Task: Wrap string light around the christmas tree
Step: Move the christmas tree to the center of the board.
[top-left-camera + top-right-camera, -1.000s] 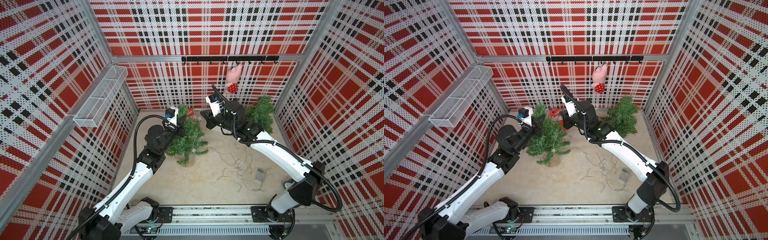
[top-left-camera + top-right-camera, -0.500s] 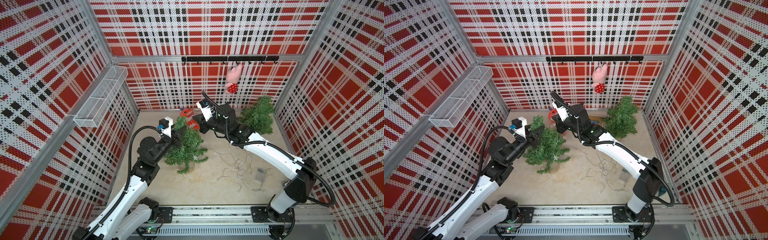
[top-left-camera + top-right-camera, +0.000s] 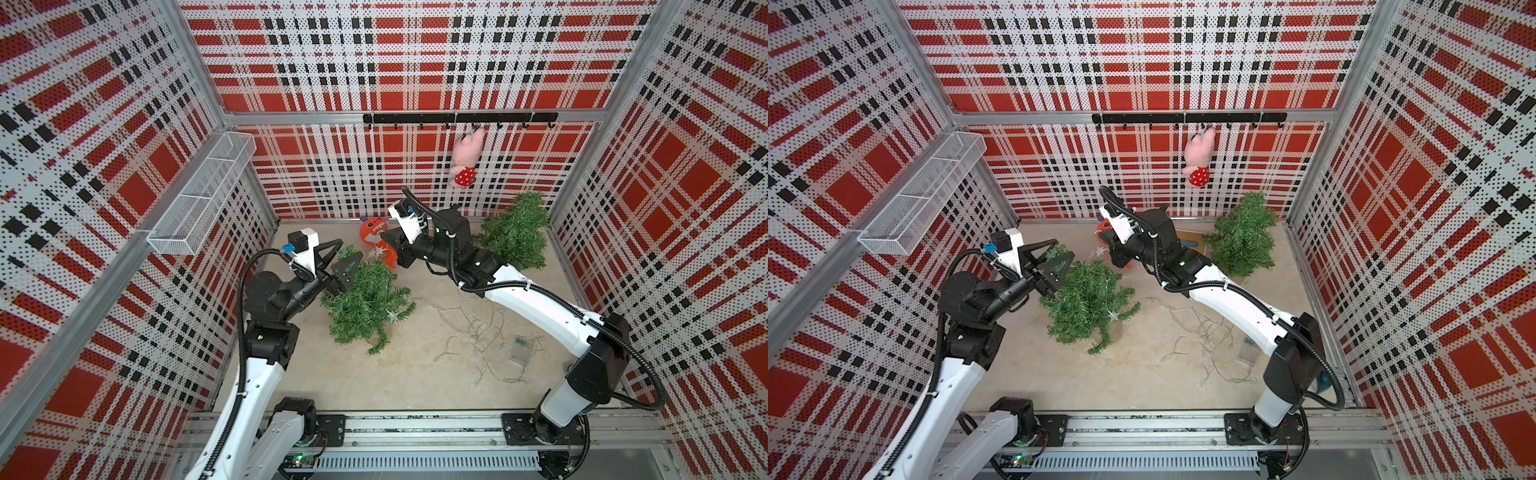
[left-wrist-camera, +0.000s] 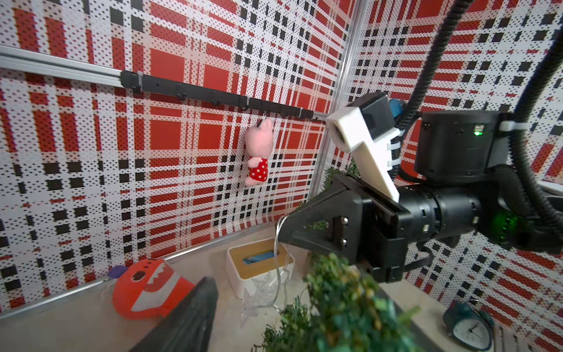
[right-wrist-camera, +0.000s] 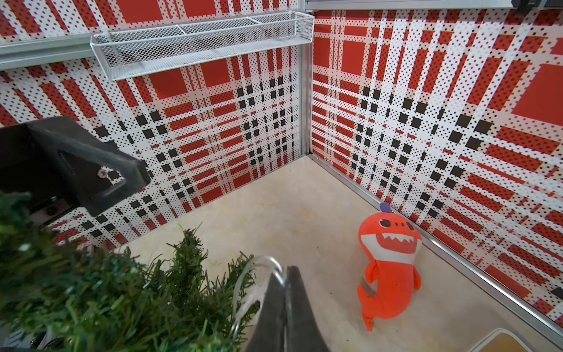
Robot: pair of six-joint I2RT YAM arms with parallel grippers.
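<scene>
The small green christmas tree (image 3: 365,303) (image 3: 1088,299) stands mid-floor, leaning a little. My left gripper (image 3: 343,259) (image 3: 1057,255) is open beside the tree's top with nothing in it; one of its fingers (image 4: 189,320) shows in the left wrist view. My right gripper (image 5: 286,271) (image 4: 281,222) is shut on the clear wire of the string light (image 5: 253,265) just past the tree top. A clear star (image 4: 259,292) hangs on that wire. The remaining string light (image 3: 478,328) (image 3: 1204,332) lies tangled on the floor with its battery box (image 3: 521,347).
A second green tree (image 3: 515,237) stands at the back right. An orange shark plush (image 3: 372,235) lies by the back wall, near a white box with a wooden lid (image 4: 259,268). A pink plush (image 3: 465,162) hangs from the hook rail. A wire basket (image 3: 203,195) is on the left wall.
My left gripper has opened and drawn back from the tree top. My right gripper has carried the wire leftwards and lower, closer to the tree top.
</scene>
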